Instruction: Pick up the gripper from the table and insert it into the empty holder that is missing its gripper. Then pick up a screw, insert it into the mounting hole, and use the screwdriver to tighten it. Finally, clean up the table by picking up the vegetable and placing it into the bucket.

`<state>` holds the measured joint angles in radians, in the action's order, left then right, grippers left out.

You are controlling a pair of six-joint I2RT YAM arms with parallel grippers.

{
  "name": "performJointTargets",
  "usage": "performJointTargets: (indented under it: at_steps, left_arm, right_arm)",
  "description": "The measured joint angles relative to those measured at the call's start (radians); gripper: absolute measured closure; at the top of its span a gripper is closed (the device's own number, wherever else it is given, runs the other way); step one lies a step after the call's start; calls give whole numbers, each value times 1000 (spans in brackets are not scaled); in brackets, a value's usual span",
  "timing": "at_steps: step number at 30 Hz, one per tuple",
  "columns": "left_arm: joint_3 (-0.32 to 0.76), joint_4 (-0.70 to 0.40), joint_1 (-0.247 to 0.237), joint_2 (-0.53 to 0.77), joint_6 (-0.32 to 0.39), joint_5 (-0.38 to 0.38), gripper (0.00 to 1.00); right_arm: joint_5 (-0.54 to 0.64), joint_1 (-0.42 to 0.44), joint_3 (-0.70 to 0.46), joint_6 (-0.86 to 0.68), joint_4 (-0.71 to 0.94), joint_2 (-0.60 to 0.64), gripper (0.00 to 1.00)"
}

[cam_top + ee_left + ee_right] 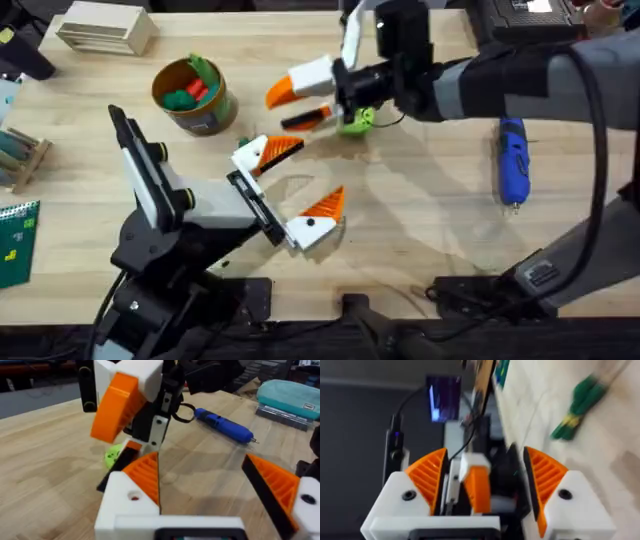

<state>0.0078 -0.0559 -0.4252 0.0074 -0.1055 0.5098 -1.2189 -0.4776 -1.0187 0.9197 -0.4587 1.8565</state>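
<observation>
Nearest the camera, the left gripper lies low over the table's middle, its two orange-padded fingers spread wide apart with nothing between them. Just beyond it, the right gripper reaches in from the right side, turned on its side; its fingers are also apart. In the gap between them the right wrist view shows the gripper, an orange wedge with a whitish base. Its long axis runs along the fingers, whitish end farther out. Whether either pad touches it I cannot tell. A bright-green piece sits on the table beside that wrist.

To the right, well apart, the screwdriver lies flat. Its long axis runs near to far, with the metal tip toward the near edge.

Farther back on the left stands the bucket, upright, holding green and red toy vegetables.
</observation>
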Motion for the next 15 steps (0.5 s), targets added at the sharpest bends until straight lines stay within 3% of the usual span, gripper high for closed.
performJointTargets:
  at_steps: [4,7,8,10,15]
  left_arm:
    - [0,0,0,0,0,3,14]
    - [0,0,0,0,0,3,14]
    - [0,0,0,0,0,3,14]
    - [0,0,0,0,0,3,14]
    - [0,0,0,0,0,3,14]
  right_arm:
    - [120,70,-13,-59,21,0,175]
    - [217,117,-53,-131,128,-6,175]
    - [316,134,-114,-259,366,-44,173]
    - [400,124,-177,-370,567,-74,173]
    - [707,45,-316,-648,897,-118,202]
